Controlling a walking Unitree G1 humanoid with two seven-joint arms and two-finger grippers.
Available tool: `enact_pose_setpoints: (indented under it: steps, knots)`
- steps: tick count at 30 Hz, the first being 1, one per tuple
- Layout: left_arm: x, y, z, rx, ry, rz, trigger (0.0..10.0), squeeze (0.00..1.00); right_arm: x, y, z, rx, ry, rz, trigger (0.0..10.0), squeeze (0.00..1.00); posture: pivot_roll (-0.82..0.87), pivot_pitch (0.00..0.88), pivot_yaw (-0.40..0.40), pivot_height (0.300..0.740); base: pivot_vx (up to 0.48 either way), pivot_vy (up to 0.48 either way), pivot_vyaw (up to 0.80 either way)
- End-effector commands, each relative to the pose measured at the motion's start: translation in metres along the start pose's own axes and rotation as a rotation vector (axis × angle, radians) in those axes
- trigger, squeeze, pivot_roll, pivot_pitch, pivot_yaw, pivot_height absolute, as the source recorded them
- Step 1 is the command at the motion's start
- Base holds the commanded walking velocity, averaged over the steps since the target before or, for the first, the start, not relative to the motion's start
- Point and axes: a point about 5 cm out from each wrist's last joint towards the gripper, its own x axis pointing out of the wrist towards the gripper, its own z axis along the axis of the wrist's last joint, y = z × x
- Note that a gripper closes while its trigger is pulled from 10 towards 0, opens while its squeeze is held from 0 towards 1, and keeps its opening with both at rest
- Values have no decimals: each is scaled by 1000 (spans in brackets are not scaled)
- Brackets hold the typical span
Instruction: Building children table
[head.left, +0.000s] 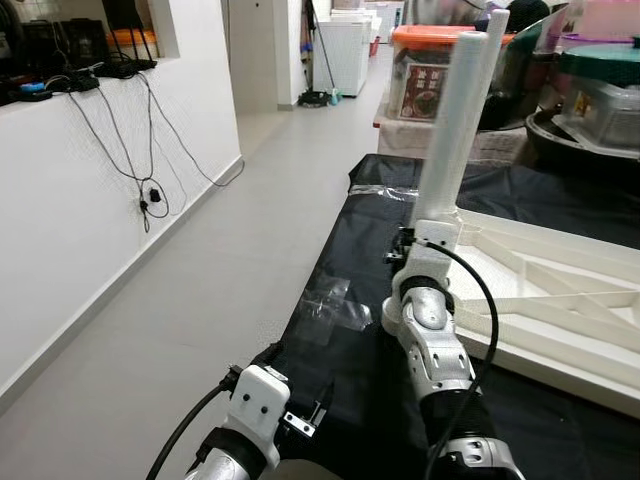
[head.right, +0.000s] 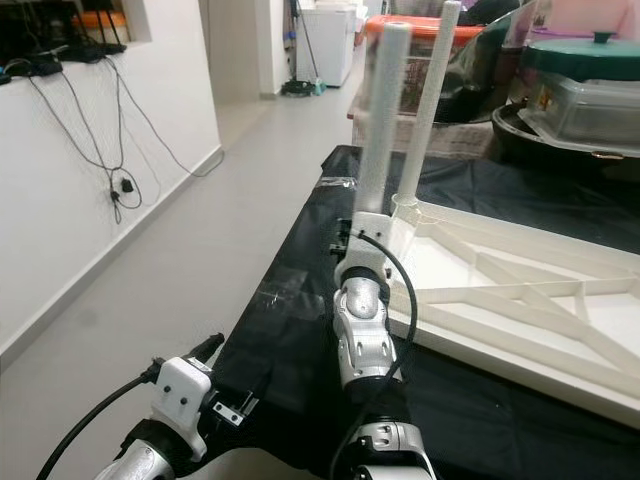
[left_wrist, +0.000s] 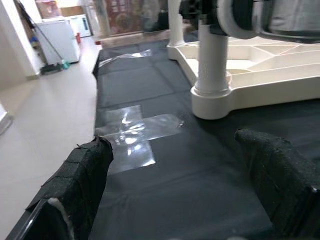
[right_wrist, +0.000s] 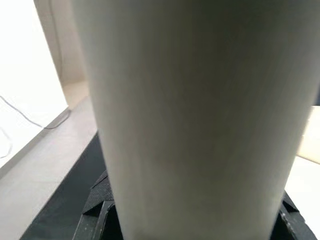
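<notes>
- Here, a white tabletop (head.right: 520, 290) lies upside down on a black mat (head.left: 340, 340) spread over a table, its ribbed underside facing up.
- A white table leg (head.left: 452, 130) stands upright at the near corner of the tabletop, its foot seated in a round corner socket (left_wrist: 212, 97).
- A second white leg (head.right: 428, 110) stands upright just behind the first, at a farther socket.
- The right pincer (head.left: 405, 245) is at the lower part of the near leg, pinching it between black fingers; in the right wrist view the leg rises straight up out of the grip and the black fingers (right_wrist: 100, 200) show on either side of it.
- The right arm reaches forward and up from below to meet the leg at the tabletop's edge.
- The left pincer (left_wrist: 185, 200) hovers low over the mat, spread wide, holding nothing, near the socket but apart from it.
- A patch of clear tape (left_wrist: 135, 132) lies on the mat between the left pincer and the socket.
- Stacked storage tubs (head.left: 590, 90) sit beyond the tabletop; cables (head.left: 140, 150) hang down the white wall on the left.
</notes>
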Motion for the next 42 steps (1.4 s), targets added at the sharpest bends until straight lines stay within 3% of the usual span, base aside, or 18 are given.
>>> enact_pose_setpoints:
  steps: [1,2,3,4,5,11,12,15,17,20,22,25,30,32,34,40,41,42]
  knots:
    - [0,1,-3,-1,14,2,10000,0,-16,10,-29,112,138,-46,3608,0,-14,0,-7,740,0,0,0]
    - [0,1,-3,0,13,4,10000,0,-16,19,-29,121,144,17,5843,0,-14,0,-7,740,0,0,0]
    - [0,1,-3,0,13,4,10000,0,-16,19,-29,121,144,17,5843,0,-14,0,-7,740,0,0,0]
    - [0,1,-3,0,13,5,10000,0,-16,28,-28,118,132,92,10000,0,-14,0,-7,740,0,0,0]
    - [0,2,-3,0,13,5,10000,0,-15,34,-27,119,114,161,10000,1000,-14,0,-7,740,0,0,0]
    - [0,2,-3,-1,14,5,10000,0,-15,41,-19,116,69,276,10000,1000,-16,0,-5,740,0,0,0]
    - [0,2,-3,-2,14,5,10000,0,-13,44,-14,143,50,360,10000,0,-16,0,-5,740,0,0,0]
    - [0,2,-3,-3,14,4,10000,0,-9,46,-7,182,32,472,10000,0,-16,0,-5,740,0,0,0]
    - [1,2,-3,-4,15,3,10000,0,-6,48,3,249,28,686,10000,0,-16,0,-5,740,0,0,0]
    - [1,2,-3,-5,15,3,10000,0,-6,48,6,246,29,815,10000,0,-20,0,-6,740,0,0,0]
    - [1,2,-3,-5,15,3,10000,0,-4,43,10,198,65,1063,10000,0,-20,0,-6,740,0,0,0]
    - [2,2,-3,-4,15,3,10000,0,-5,39,11,153,107,1241,10000,0,-16,0,-4,740,0,0,0]
    - [2,2,-3,-4,15,3,10000,0,-8,39,12,124,131,1348,10000,0,-16,0,-4,740,0,0,0]
    - [2,2,-4,-4,16,3,10000,0,-21,43,12,58,188,1653,10000,0,-16,0,-4,740,0,0,0]
    - [2,2,-3,-4,16,5,10000,0,-26,50,14,59,202,1794,10000,0,-2,0,-12,740,0,0,0]
    - [1,1,-3,-6,16,6,10000,0,-29,57,16,89,198,1865,10000,0,9,0,-15,740,0,0,0]
    - [1,0,-3,-7,17,5,10000,0,-30,58,16,92,198,1880,4235,0,10,0,-14,740,0,0,0]
    - [1,0,-3,-7,17,5,10000,0,-30,58,16,92,198,1880,4235,0,10,0,-14,740,0,0,0]
